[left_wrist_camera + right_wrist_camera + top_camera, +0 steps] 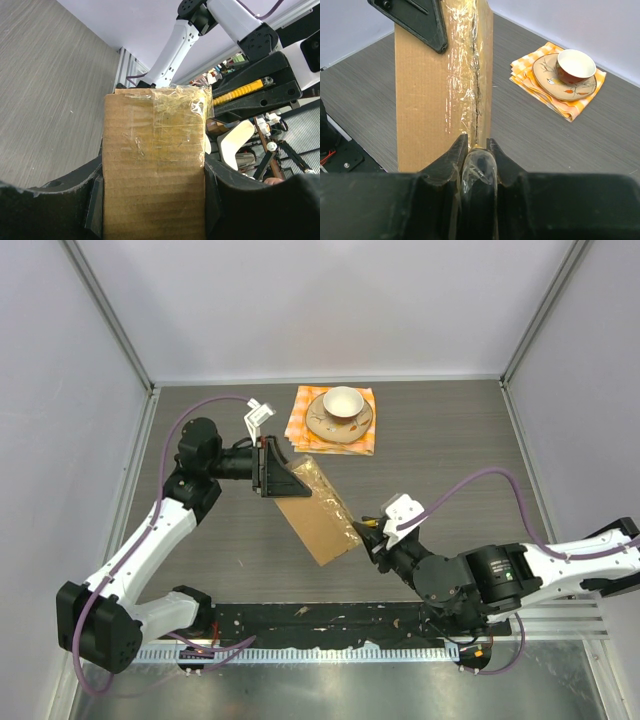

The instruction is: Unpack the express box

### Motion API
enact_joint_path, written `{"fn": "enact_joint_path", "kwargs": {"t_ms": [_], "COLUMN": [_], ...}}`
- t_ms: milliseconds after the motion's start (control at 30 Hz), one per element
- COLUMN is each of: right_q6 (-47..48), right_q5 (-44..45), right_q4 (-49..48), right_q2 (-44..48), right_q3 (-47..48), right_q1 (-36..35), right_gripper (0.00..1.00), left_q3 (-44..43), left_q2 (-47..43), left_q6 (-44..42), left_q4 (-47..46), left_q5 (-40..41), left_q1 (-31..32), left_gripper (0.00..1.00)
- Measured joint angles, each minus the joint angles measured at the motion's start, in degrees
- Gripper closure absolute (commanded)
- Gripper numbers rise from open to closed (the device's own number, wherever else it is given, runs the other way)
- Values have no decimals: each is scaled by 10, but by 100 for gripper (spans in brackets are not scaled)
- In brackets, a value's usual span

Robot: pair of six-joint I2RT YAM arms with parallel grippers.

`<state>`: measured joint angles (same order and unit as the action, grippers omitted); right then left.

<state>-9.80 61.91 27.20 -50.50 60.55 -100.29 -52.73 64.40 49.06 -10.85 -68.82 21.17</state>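
Your left pincer (268, 468) is clamped across the express box (318, 515), one finger (95, 200) on each long side of the brown cardboard, gripping the end nearest the cloth. The box runs diagonally between your two arms, near the middle of the desk (450, 440). In the wrist views it looks raised off the surface, not lying flat.

Your right pincer (368, 536) meets the box's opposite end. Its fingers (452, 155) are pressed nearly together on a slim yellow tool with a clear end (478, 167). The tool's tip is at the taped seam that runs down the box's edge. The tape along that seam is wrinkled and glossy, and the same wrinkled film covers the far end of the box in your left wrist view.

Beyond the box, toward the back of the desk, an orange checkered cloth (298, 400) lies folded. A saucer (318, 425) sits on it, with a cup (343, 401) upright on top. The cloth's near corner lies just beside the left pincer's end of the box; I cannot tell whether they touch.
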Motion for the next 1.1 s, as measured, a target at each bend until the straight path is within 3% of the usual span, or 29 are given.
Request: {"fn": "enact_joint_path", "kwargs": {"t_ms": [367,833,1100], "right_q6": [-21,183,108], "right_q5": [54,94,79], "right_q4": [9,-207,-162], "right_q2": [-23,-56,-39], "right_q3": [1,-78,-76], "right_q1": [-25,-27,-27], "right_gripper": [99,99,99], "left_q3": [-19,-20,-20], "left_q2": [0,-13,-13], "left_q6": [-46,-73,-77], "left_q4": [89,131,144], "left_q5": [37,73,73], "left_q1": [-13,-28,-29], "left_gripper": [100,100,100]}}
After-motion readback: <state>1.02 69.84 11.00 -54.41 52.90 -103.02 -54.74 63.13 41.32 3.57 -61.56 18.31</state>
